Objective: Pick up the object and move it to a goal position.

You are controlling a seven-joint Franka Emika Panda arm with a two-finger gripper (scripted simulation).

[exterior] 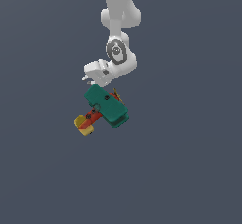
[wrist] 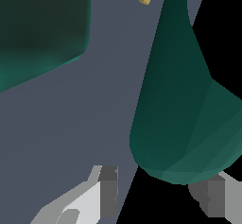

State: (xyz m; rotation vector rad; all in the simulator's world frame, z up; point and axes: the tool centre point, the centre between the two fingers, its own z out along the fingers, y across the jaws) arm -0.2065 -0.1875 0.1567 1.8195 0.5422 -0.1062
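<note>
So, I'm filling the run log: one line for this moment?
object: toy airplane | fingers: apart, beside teal wing | contact: cannot tell | goal: not visible

The arm is cut off at the exterior view's top edge. One of the pincer's fingertips hides partly behind the toy airplane's wing; grip unclear.

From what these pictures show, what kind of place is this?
Likely a bare simulated test scene, no real room: a plain grey floor, one white robot arm and a single toy airplane.

toy airplane — just beside gripper
</note>
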